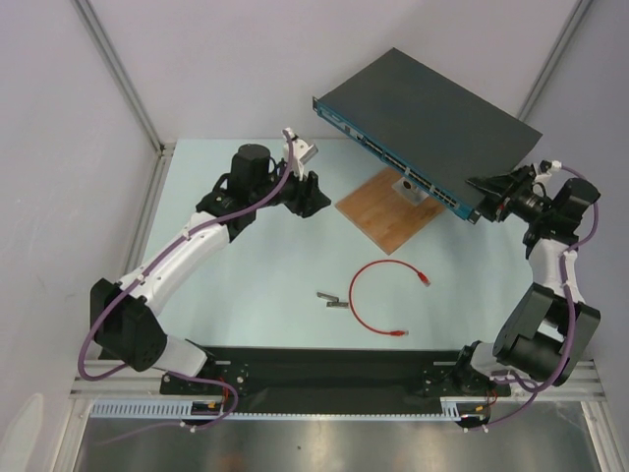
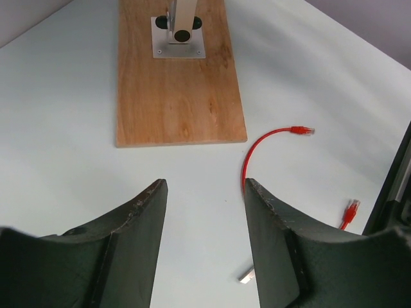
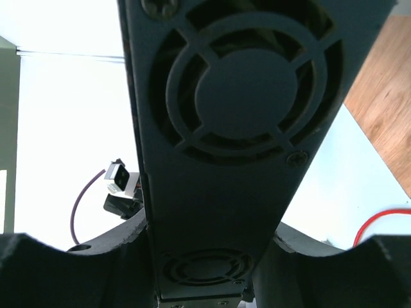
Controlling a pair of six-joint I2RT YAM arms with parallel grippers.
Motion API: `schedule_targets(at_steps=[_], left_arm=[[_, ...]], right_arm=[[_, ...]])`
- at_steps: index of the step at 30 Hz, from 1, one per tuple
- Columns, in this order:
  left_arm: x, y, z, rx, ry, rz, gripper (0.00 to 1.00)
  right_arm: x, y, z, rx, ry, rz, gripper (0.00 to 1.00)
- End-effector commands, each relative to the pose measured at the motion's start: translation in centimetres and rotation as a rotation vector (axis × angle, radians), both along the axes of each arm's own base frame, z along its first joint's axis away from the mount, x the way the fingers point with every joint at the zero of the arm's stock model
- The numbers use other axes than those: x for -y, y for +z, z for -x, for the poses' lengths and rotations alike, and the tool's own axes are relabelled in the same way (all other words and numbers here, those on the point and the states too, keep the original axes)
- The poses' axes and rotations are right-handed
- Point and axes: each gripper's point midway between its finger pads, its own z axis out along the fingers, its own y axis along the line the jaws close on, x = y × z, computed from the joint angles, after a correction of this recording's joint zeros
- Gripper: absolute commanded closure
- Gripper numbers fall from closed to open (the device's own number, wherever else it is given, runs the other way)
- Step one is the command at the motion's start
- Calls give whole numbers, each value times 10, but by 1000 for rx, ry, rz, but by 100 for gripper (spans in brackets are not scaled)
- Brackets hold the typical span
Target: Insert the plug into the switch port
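Right tool (image 1: 488, 197) is clamped on the fan end of the switch (image 1: 432, 113), a finger on each side of the housing, while the left tool (image 2: 204, 189) hangs spread and empty over the surface (image 1: 246, 295), just short of the wooden board (image 2: 176, 90). From where I stand nothing of the insertion looks done. The red cable (image 1: 356, 300) lies loose in an arc, its nearest plug (image 1: 423, 278) well apart from the ports, so picking it up, carrying it over and seating it are all left.

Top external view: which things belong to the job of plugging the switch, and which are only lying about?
Job: red cable with its plugs; network switch, gripped by right pincer; open left pincer; wooden board, the base of the switch's stand.
Lying about: two small metal pieces.
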Motion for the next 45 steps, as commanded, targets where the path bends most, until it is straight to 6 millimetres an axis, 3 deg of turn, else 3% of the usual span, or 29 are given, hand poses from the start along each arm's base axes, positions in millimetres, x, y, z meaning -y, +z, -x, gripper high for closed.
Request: schedule_targets(at_steps=[1,8,11,14,15,17,18,23,30,33,38,44,45], left_arm=[[-4,18,6,81,-40,9,43],[-6,6,9,107,-74,-41,43],[-8,-8,14,128,-127,-95,41],[-11,-26,20,130,-180,-151,40],[-12,-33,23,124,-196,-165,39],[-15,-43,29,125,-229,-206,37],[-17,-49,31,120,-239,-217,36],[-20,-71,47,139,-321,-295,34],[-17,-130,77,179,-494,-486,35],[-16,-156,95,201,-598,-578,36],[0,-184,119,275,-745,-687,37],[26,-200,124,305,-827,-791,44],[24,-211,122,292,-832,-835,45]], right_arm=[[63,30,-24,243,-215,231,100],[77,34,-32,239,-239,252,100],[64,24,-29,220,-194,293,97],[50,13,-22,205,-155,345,72],[49,12,-21,203,-155,355,55],[47,10,-15,193,-155,369,41],[46,10,-13,191,-152,373,30],[43,9,2,163,-152,400,1],[47,-5,30,90,-174,533,0],[57,-8,42,39,-216,605,0],[84,11,66,79,-309,728,0],[79,48,84,178,-318,830,0],[74,54,86,194,-313,830,0]])
